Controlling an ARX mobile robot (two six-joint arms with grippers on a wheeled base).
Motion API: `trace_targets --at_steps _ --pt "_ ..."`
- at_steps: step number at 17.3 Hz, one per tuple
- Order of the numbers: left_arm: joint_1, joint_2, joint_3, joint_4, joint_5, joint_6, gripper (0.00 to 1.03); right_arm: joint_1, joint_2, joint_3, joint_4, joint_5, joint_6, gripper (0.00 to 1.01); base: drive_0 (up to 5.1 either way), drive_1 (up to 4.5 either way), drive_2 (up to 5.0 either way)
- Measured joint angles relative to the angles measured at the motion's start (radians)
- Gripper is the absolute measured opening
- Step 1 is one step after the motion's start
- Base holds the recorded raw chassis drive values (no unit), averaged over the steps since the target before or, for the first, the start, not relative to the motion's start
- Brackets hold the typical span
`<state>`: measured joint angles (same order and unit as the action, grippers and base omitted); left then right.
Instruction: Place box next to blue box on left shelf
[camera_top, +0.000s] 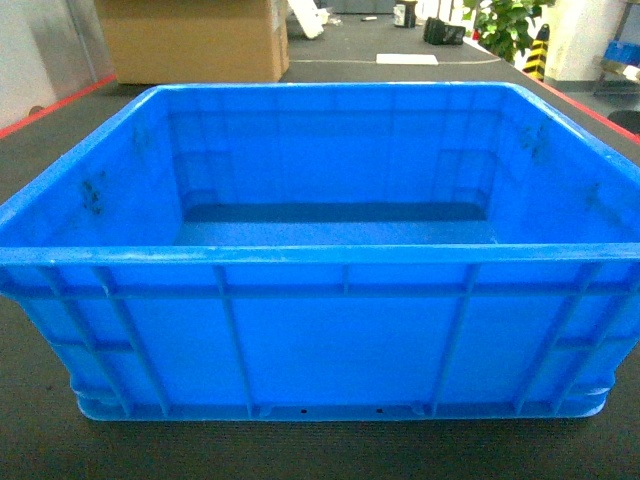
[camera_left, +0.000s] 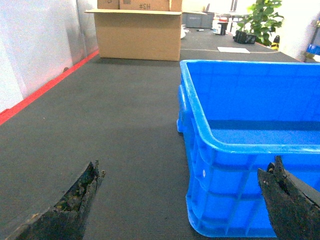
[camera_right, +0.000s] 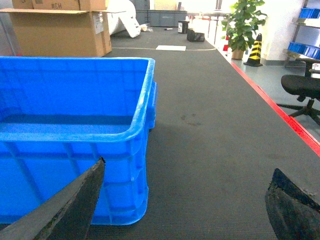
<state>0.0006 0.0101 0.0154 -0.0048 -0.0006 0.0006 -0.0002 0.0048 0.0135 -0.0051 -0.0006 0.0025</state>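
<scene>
Sitting right up front on the dark ribbed floor (camera_top: 40, 440), the box (camera_top: 320, 330) is seen upright and open-topped, nothing inside. The left gripper (camera_left: 185, 200) is spread wide, one worn finger (camera_left: 75, 205) over bare floor, the other at the box's near corner, not touching as far as can be told. The right gripper (camera_right: 185, 200) is spread too, its left finger (camera_right: 70, 205) by the box's corner. Further back, a cardboard carton (camera_top: 195, 40) and a potted plant (camera_top: 505, 25) are seen.
</scene>
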Motion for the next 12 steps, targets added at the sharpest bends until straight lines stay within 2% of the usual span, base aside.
trace_targets --at_steps 8,9,10,11,12 --pt "-0.001 0.001 0.000 -0.006 -0.003 -0.002 0.98 0.000 0.000 0.000 -0.001 0.000 0.000 0.98 0.0 0.00 0.0" --pt "-0.026 0.042 0.023 -0.084 -0.050 -0.024 0.98 0.010 0.032 0.024 -0.092 0.000 0.002 0.98 0.0 0.00 0.0" --pt "-0.068 0.160 0.039 -0.031 -0.085 -0.031 0.98 0.024 0.149 0.048 -0.064 -0.007 0.017 0.98 0.0 0.00 0.0" --pt "-0.082 0.260 0.062 0.064 -0.090 -0.024 0.98 0.017 0.250 0.091 0.002 -0.054 0.060 0.98 0.0 0.00 0.0" --pt "-0.068 0.428 0.138 0.232 -0.079 -0.001 0.98 0.013 0.402 0.184 0.130 -0.062 0.105 0.98 0.0 0.00 0.0"
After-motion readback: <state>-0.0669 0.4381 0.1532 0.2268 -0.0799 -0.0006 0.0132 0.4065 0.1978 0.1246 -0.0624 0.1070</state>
